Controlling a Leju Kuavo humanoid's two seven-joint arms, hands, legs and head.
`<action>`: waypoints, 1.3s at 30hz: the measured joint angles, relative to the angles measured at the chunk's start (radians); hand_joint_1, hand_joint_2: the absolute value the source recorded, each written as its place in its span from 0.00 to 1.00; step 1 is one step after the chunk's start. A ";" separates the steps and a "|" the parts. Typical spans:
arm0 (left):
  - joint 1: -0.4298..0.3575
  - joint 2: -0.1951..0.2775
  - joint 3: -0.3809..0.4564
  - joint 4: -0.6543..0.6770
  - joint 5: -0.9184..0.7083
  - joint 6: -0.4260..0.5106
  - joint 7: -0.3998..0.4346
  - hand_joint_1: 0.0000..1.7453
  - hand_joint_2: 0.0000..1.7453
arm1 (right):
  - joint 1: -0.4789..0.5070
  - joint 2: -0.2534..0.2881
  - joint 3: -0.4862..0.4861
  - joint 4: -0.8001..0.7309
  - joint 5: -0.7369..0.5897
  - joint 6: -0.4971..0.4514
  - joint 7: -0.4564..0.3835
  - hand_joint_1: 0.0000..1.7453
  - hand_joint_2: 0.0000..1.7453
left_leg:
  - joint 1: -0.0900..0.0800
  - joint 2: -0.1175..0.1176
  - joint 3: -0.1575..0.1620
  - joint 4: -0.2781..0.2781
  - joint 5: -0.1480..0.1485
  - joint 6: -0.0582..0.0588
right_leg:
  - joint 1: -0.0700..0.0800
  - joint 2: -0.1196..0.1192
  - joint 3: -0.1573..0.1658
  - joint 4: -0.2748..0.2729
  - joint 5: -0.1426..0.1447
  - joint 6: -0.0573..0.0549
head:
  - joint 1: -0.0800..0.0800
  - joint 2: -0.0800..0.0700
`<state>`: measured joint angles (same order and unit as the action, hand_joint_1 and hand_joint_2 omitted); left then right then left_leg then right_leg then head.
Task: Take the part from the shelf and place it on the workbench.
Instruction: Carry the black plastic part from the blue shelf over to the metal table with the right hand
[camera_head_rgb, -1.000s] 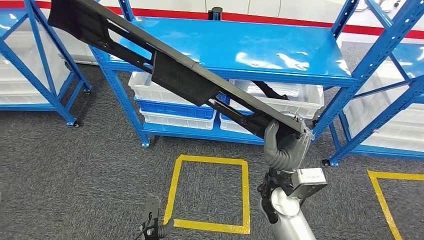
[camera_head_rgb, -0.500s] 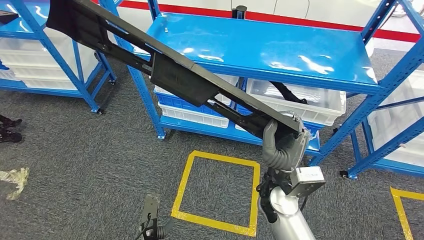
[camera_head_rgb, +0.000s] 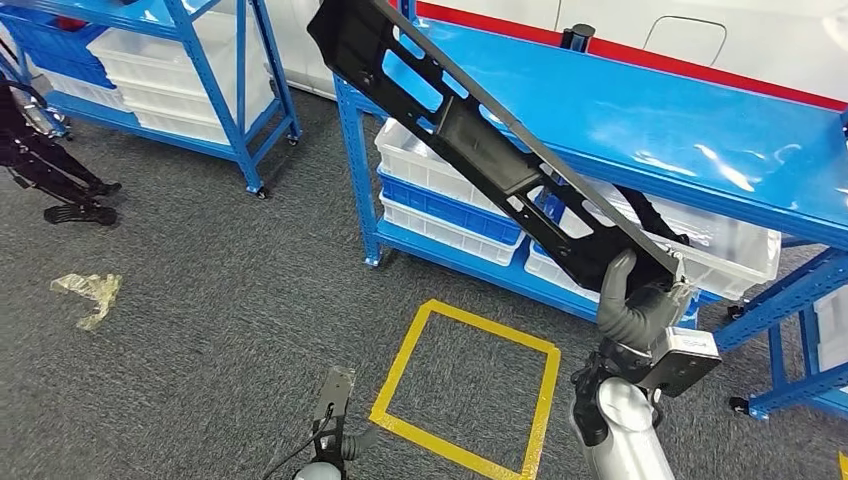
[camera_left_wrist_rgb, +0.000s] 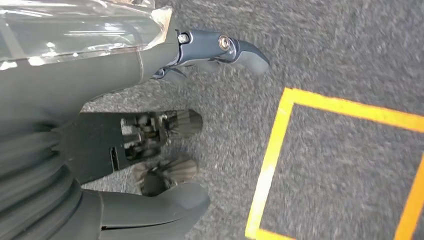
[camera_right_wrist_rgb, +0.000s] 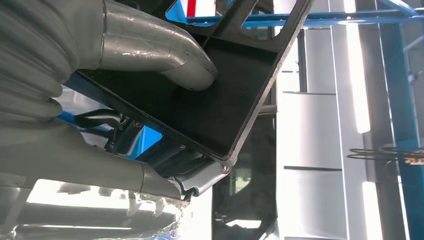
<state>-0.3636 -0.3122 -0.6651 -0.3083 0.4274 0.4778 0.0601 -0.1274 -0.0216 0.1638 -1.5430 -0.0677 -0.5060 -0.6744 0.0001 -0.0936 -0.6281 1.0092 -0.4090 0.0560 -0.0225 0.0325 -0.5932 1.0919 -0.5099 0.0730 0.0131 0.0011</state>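
Note:
A long black part (camera_head_rgb: 480, 150), a flat frame with cut-outs, slants up and to the left in front of the blue shelf (camera_head_rgb: 680, 130). My right hand (camera_head_rgb: 632, 308) grips its lower end from below, raised on the silver arm. In the right wrist view the thick thumb (camera_right_wrist_rgb: 155, 52) presses on the part's flat black end (camera_right_wrist_rgb: 225, 110), with the fingers under it. My left hand (camera_head_rgb: 335, 425) hangs low over the carpet. Seen from the left wrist, that hand (camera_left_wrist_rgb: 130, 145) holds nothing and its fingers are loosely apart.
White and blue bins (camera_head_rgb: 440, 195) fill the lower level of the blue shelf. A second blue rack (camera_head_rgb: 215, 70) stands at the back left. A yellow taped square (camera_head_rgb: 468, 385) marks the grey carpet. Crumpled tape (camera_head_rgb: 88, 293) and a dark legged robot lie at the left.
The camera has turned, so the shelf and the yellow square have shifted right in the picture. My right hand still grips the part, which now stands steeper in the picture.

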 joint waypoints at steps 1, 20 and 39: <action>-0.007 0.000 -0.031 -0.004 0.026 0.002 0.004 0.00 1.00 | 0.006 -0.005 -0.004 -0.001 -0.008 -0.001 0.000 1.00 1.00 | -0.002 -0.010 -0.004 0.004 0.001 -0.004 | -0.003 0.014 0.025 -0.050 0.016 0.001 | -0.001 0.000; -0.062 0.006 -0.299 -0.022 0.198 0.020 -0.028 0.00 1.00 | 0.010 -0.039 0.004 0.039 -0.076 0.013 0.000 1.00 1.00 | -0.019 0.141 -0.006 0.003 -0.014 -0.010 | 0.017 -0.166 0.041 -0.085 0.020 -0.032 | -0.018 0.000; -0.113 0.001 -0.535 0.031 0.049 -0.268 0.151 0.00 1.00 | 0.118 -0.037 -0.021 -0.065 -0.038 -0.149 0.000 1.00 1.00 | -0.004 0.063 -0.093 0.144 -0.074 -0.042 | -0.011 -0.036 0.018 -0.062 0.027 -0.036 | -0.021 0.000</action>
<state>-0.4765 -0.3111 -1.1998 -0.2775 0.4761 0.2096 0.2112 -0.0097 -0.0587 0.1423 -1.6079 -0.1055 -0.6552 -0.6748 -0.0041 -0.0307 -0.7210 1.1536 -0.4825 0.0142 -0.0337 -0.0037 -0.5750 1.0303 -0.4825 0.0370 -0.0074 0.0010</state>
